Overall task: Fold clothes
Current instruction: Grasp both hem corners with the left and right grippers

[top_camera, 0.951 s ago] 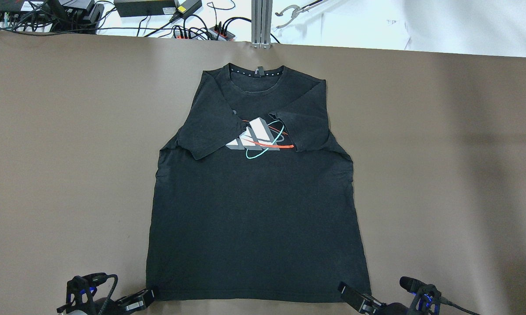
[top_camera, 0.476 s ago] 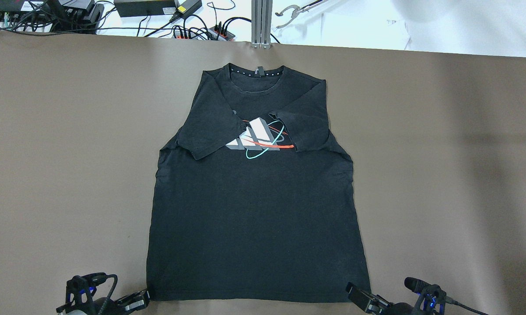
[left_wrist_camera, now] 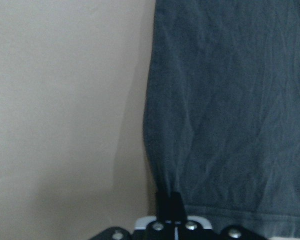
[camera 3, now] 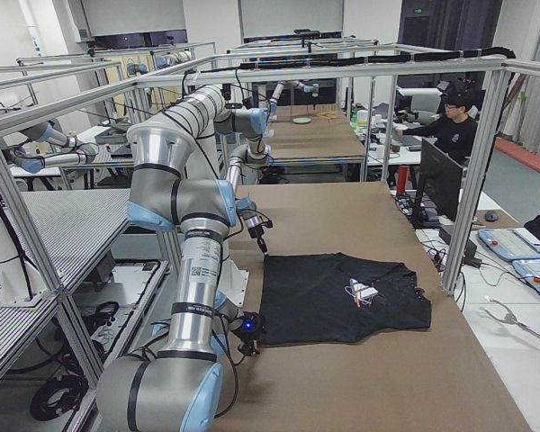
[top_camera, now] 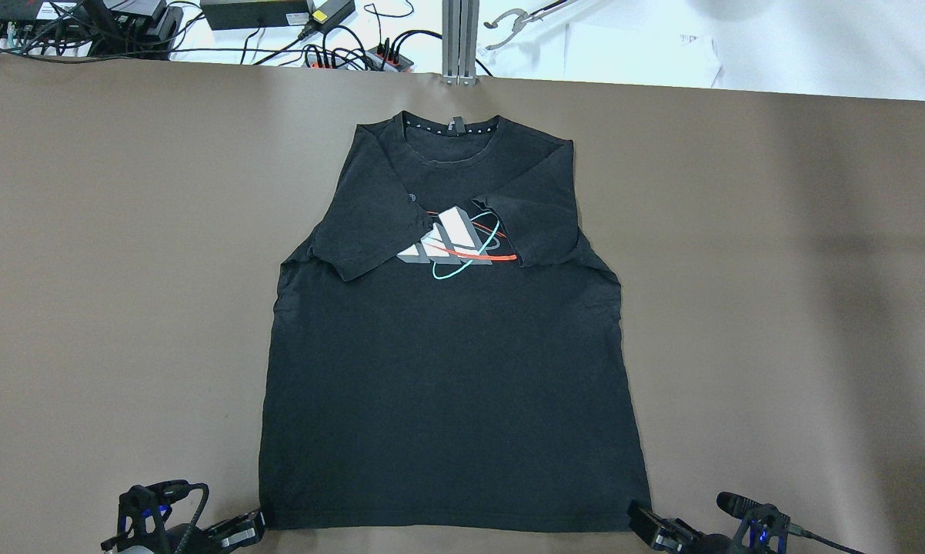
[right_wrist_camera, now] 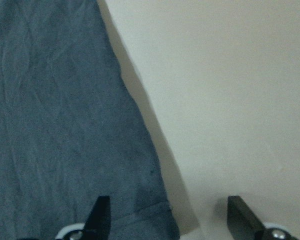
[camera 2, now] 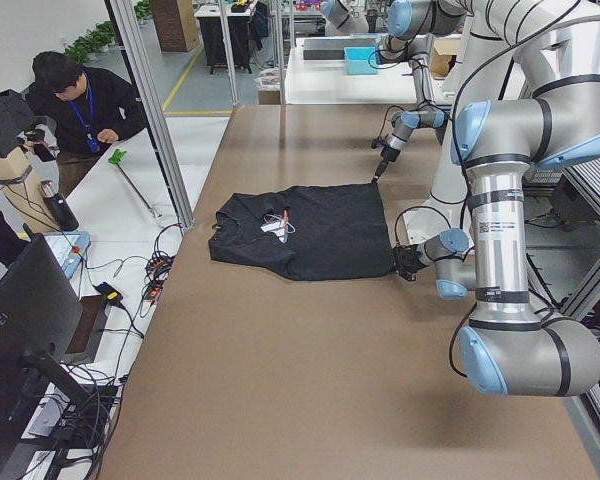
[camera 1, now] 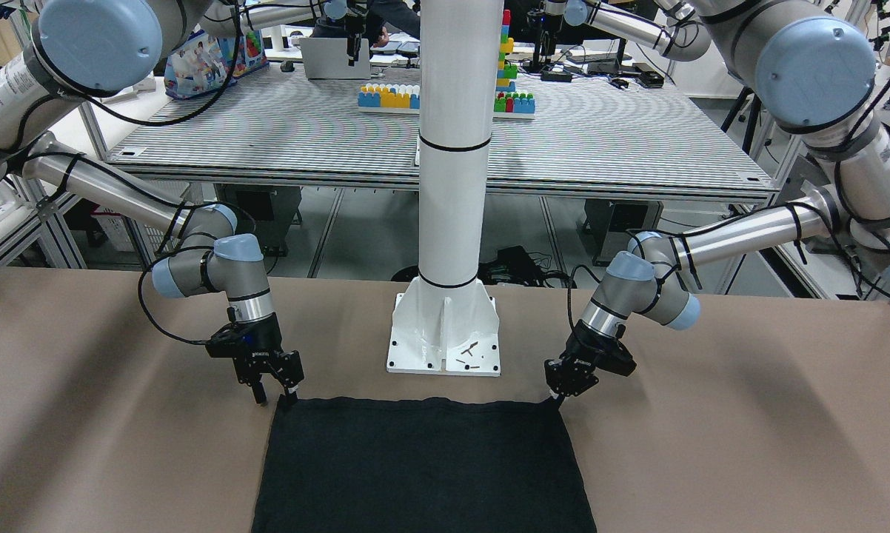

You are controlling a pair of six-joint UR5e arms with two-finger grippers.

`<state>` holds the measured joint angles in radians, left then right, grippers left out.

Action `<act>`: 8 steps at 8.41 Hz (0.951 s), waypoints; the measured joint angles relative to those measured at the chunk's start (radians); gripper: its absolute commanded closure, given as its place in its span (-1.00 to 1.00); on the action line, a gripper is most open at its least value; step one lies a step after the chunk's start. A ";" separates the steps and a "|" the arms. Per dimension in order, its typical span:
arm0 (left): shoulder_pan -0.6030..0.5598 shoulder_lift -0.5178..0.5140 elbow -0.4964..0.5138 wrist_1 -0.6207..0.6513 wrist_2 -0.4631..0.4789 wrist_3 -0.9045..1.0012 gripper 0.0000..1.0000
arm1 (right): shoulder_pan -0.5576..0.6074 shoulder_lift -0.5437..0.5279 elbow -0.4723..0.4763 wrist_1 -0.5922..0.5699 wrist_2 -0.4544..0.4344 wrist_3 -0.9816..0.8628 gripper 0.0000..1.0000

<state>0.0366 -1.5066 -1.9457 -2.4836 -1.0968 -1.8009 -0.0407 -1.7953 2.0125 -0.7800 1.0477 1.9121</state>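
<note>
On the brown table (top_camera: 778, 308), the left gripper (camera 1: 560, 400) is pinched tight on a bottom corner of the black shirt (top_camera: 447, 400). The right gripper (camera 1: 273, 396) is spread wide around the other corner. The shirt lies flat mid-table, lengthwise away from the robot, collar (top_camera: 451, 140) farthest.

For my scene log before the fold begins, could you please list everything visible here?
black soft fabric T-shirt with a white, red and teal chest print: one, black, flat mid-table, sleeves folded in.
brown matte table cover: one, brown, under the shirt.
white round pedestal column: one, white, at the table's robot edge.
coloured plastic toy bricks: one cluster, mixed colours, grey table behind robot.
black cables and power adapters: several, black, beyond the far edge.
person in a dark top: two per side view, at desks.
left gripper: one, black, shut on the shirt's hem corner.
right gripper: one, black, open at the other hem corner.
</note>
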 measured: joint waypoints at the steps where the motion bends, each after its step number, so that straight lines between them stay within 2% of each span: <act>1: 0.000 -0.001 0.000 0.000 0.000 0.000 1.00 | 0.000 0.001 -0.003 0.000 -0.003 0.002 0.52; 3: 0.001 -0.002 0.001 0.000 0.000 0.000 1.00 | -0.001 0.007 0.001 0.001 -0.004 0.004 0.53; 4: 0.001 -0.002 0.001 0.000 0.000 0.000 1.00 | -0.001 0.013 0.003 0.001 -0.005 0.004 0.66; 5: 0.001 -0.001 0.001 -0.001 0.000 0.000 1.00 | -0.001 0.019 0.003 0.001 -0.005 0.004 0.95; 8: -0.002 -0.001 -0.010 -0.001 -0.001 0.002 1.00 | -0.001 0.023 0.010 0.001 -0.005 0.002 1.00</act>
<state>0.0350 -1.5072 -1.9556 -2.4850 -1.0977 -1.7991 -0.0417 -1.7724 2.0226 -0.7794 1.0432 1.9144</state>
